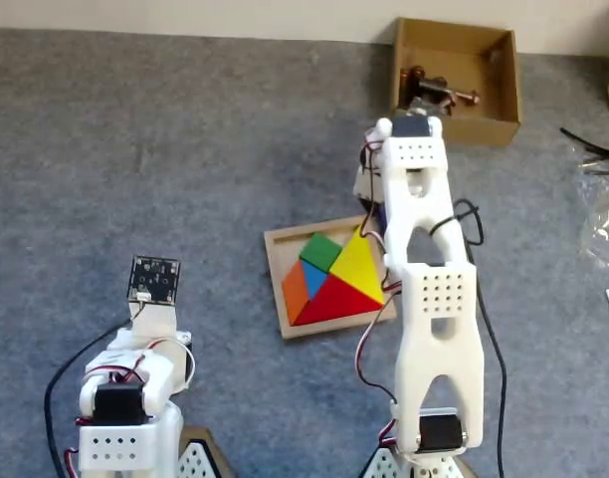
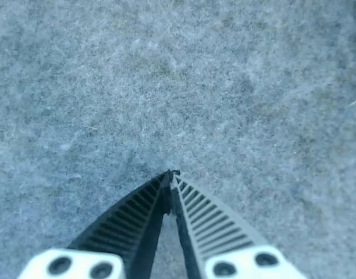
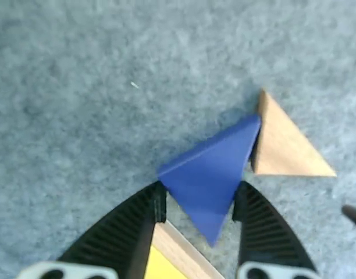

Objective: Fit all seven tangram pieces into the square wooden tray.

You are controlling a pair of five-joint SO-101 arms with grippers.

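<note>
Right gripper [image 3: 199,197] is closing on blue triangle [image 3: 212,165] between both fingers, just outside the wooden tray [image 1: 276,267] rim. Tan triangle [image 3: 282,145] lies just beside it on the table [image 1: 135,129]. Coloured pieces [image 1: 334,289] sit in tray. Left gripper [image 2: 171,175] closed, empty, above table.

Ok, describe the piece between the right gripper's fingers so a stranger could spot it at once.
Find the square wooden tray mid-table; just off one corner lie two triangles side by side. Yours is the blue triangle between the fingers of the right gripper; its neighbour is a plain wood-coloured triangle.
</note>
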